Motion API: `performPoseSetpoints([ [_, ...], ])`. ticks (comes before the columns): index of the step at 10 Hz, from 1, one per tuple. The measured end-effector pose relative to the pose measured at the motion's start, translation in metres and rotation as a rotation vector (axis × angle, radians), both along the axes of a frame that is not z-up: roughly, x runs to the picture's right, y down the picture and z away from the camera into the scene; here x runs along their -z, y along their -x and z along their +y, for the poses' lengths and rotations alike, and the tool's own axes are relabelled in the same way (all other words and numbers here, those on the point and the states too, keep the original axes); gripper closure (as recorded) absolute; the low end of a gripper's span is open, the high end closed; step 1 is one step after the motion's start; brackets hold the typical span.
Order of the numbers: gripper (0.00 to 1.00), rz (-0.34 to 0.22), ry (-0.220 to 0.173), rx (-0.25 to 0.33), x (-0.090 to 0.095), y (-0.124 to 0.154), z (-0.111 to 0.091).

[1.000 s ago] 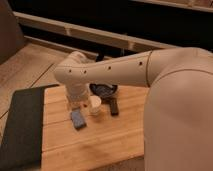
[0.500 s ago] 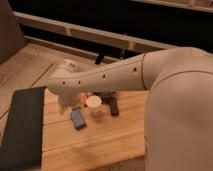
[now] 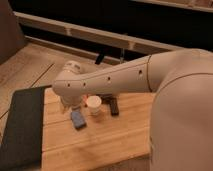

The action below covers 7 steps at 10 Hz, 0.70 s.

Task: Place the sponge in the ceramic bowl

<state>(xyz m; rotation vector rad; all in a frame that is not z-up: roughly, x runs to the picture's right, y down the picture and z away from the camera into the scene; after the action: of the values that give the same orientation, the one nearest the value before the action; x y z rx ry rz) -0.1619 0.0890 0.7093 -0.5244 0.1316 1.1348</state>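
- Since half a second ago the arm's rounded end has shifted slightly over the left part of the wooden board (image 3: 100,145). The sponge and the cup lie where they lay.
- The gripper (image 3: 71,104) hangs under that rounded end, well above the board and near its left edge. You cannot tell whether it is spread or pressed together, because the arm covers most of it.
- Nothing shows between its tips, so you should not assume it carries anything.
- The sponge (image 3: 77,119) lies flat on the board below the gripper, on the camera's side and a touch to the picture's right. The gap in height is too wide for them to touch.
- Its long axis runs on a slant, from the far left corner to the near right corner. My judgement is that a grasp across the short sides needs the claw turned to match that slant.
- The white cup (image 3: 94,105) stands just right of the sponge, close enough to get in the way of a wide approach.
- The black block (image 3: 113,106) lies just right of the cup.
- Only a dark edge of the ceramic bowl (image 3: 102,96) shows, behind the cup and under the arm. It lies to the right of the sponge and further back.
- The sponge lies outside the bowl, so the carry would run right and back, over the cup.
- A dark mat (image 3: 22,125) borders the board on the left, away from that path.
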Motion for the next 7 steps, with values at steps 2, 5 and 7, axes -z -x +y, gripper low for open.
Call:
performPoseSetpoints([
  [2,0.35,0.0,0.016,0.001,-0.006,-0.001,0.005],
  [5,0.35,0.016,0.086,0.018,-0.033,-0.011,0.03],
  [7,0.35,0.009,0.12,0.054,-0.047,-0.004,0.041],
])
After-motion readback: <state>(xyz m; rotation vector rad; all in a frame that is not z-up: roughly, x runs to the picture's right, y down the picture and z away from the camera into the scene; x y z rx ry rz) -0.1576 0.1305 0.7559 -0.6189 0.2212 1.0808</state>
